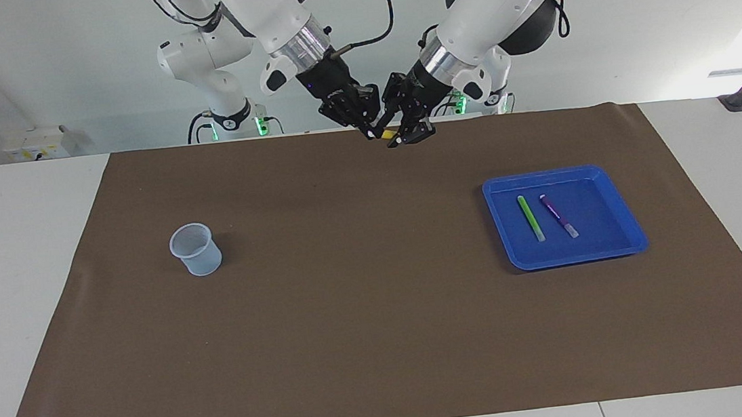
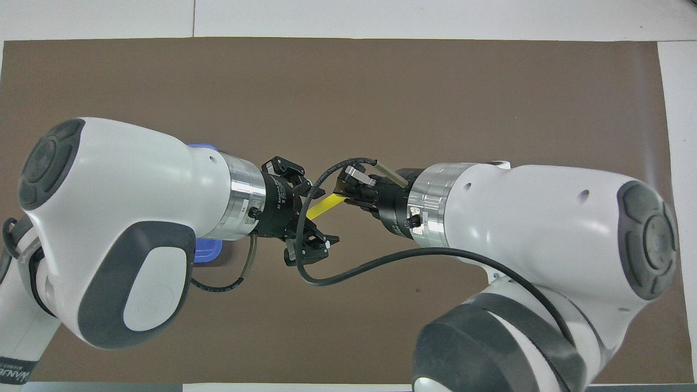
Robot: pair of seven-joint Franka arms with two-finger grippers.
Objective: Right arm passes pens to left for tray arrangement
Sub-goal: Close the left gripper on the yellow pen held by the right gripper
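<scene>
My right gripper (image 1: pixel 374 131) is shut on the yellow pen (image 1: pixel 390 136) and holds it in the air over the middle of the mat. The pen also shows in the overhead view (image 2: pixel 325 205), sticking out of the right gripper (image 2: pixel 344 194) toward the left gripper (image 2: pixel 321 216). My left gripper (image 1: pixel 410 136) is open, its fingers standing on either side of the pen's free end. The pen's pale end is hidden between them. The green pen (image 1: pixel 530 218) and the purple pen (image 1: pixel 558 215) lie side by side in the blue tray (image 1: pixel 600 217).
A small translucent bluish cup (image 1: pixel 196 250) stands on the brown mat (image 1: pixel 365 291) toward the right arm's end. In the overhead view the left arm covers most of the tray (image 2: pixel 208 252), and the right arm covers the cup.
</scene>
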